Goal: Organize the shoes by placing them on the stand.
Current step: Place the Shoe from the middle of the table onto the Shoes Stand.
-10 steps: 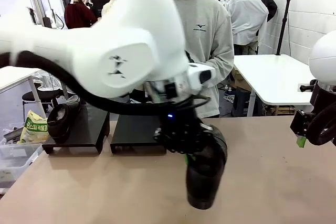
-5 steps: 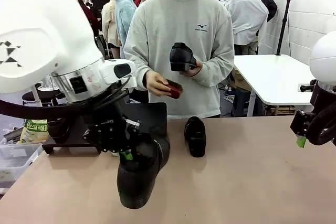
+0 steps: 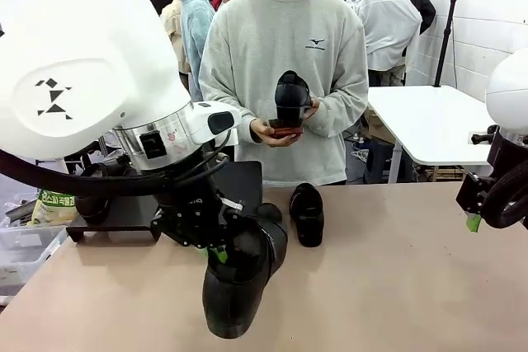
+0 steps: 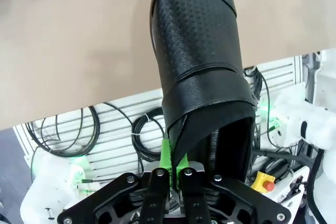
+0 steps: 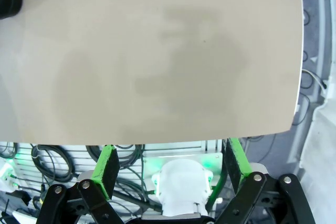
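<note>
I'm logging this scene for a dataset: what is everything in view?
Shoes: four, black; one on the table, one in the left pincer, one in the person's hands, one half hidden on the left stand.
Stands: two, black, table's far left.
Table: one, tan, foreground.
Bag: one, yellow-green, left of the stands.
White table: one, far right.
Hands: two, chest height, holding a shoe.
Left pincer: black with green pads, shut on a shoe's collar.
Right pincer: open, over bare table.
</note>
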### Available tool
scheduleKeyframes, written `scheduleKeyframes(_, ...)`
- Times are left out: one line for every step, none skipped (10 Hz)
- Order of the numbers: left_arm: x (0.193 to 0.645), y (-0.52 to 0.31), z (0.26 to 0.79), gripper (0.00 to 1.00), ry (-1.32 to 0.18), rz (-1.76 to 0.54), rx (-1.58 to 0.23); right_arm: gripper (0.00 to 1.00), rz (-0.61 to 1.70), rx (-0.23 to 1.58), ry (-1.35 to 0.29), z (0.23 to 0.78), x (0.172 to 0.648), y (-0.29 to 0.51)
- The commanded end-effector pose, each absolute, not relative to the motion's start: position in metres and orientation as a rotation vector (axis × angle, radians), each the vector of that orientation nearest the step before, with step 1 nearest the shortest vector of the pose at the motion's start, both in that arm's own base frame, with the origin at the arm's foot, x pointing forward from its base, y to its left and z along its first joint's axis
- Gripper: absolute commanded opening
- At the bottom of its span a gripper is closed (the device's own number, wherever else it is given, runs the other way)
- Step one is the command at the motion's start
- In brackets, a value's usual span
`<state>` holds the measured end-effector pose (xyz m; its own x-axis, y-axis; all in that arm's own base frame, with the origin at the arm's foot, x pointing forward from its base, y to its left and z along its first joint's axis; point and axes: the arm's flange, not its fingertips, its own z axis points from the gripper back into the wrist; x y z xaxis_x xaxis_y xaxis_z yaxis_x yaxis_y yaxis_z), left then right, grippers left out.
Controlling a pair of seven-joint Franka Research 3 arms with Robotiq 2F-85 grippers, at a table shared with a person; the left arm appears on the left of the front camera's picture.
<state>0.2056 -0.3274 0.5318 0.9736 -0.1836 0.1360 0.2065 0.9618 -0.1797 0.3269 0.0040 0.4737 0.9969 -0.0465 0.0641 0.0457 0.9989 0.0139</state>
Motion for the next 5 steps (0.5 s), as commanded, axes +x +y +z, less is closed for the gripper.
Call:
scheduleKeyframes(0.229,-0.288,0.541,0.0,-0.217,-0.071,-0.176,1.0,-0.038,0.015,-0.06,0.473,0.326,0.003)
scheduleKeyframes(0.24,-0.262,0.546,0.0,-0.249,-0.033,-0.142,1.0,-0.038,0.015,-0.06,0.473,0.326,0.003)
scheduleKeyframes(0.254,-0.237,0.548,0.0,-0.278,-0.063,-0.131,1.0,-0.038,0.015,-0.06,0.473,0.326,0.003)
scheduleKeyframes(0.273,-0.213,0.546,0.0,-0.309,-0.048,-0.144,1.0,-0.038,0.015,-0.06,0.473,0.326,0.003)
scheduleKeyframes(0.295,-0.192,0.542,0.0,-0.351,-0.06,-0.175,1.0,-0.038,0.015,-0.06,0.473,0.326,0.003)
